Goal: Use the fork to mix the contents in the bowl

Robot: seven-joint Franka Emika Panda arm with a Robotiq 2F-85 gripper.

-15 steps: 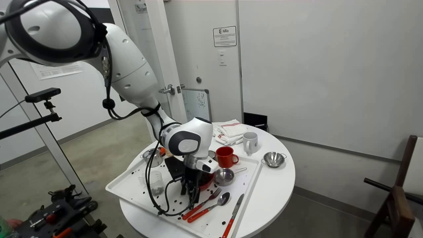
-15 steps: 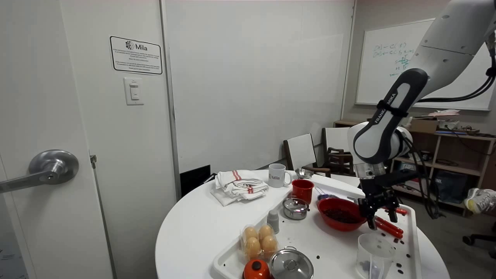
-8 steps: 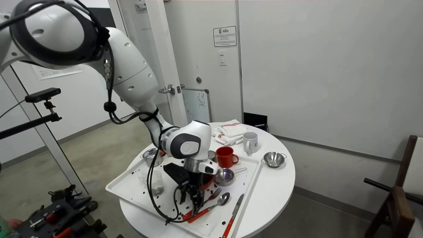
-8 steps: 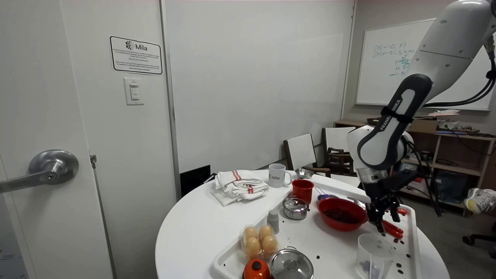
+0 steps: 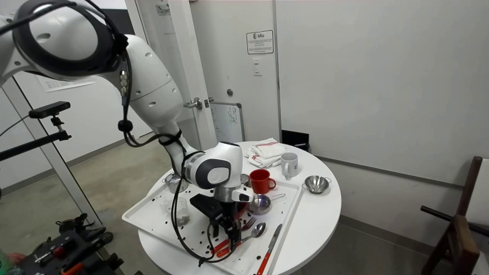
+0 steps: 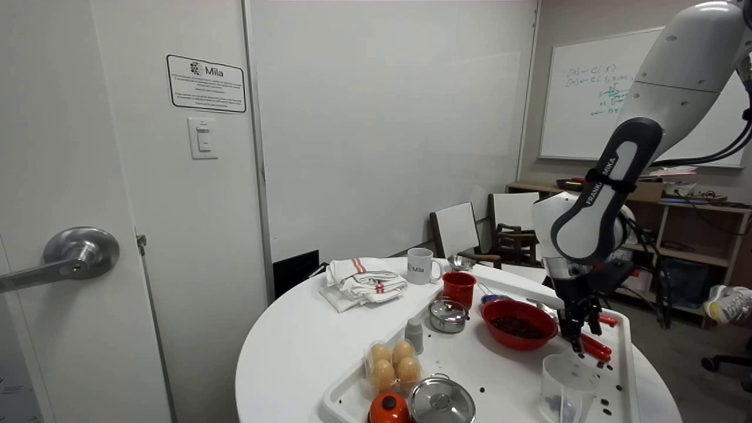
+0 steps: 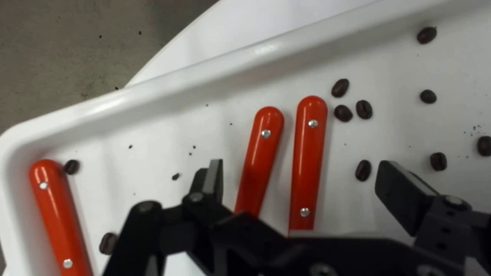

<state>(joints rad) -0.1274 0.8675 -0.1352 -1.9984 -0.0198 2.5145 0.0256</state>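
The wall sign says "Mila", its finer lines too small to read. That grey mug says "Mila" too. Along the robot arm I read "FRANK" and "MIKA" around a black strap. Green handwriting on the whiteboard I can't make out.
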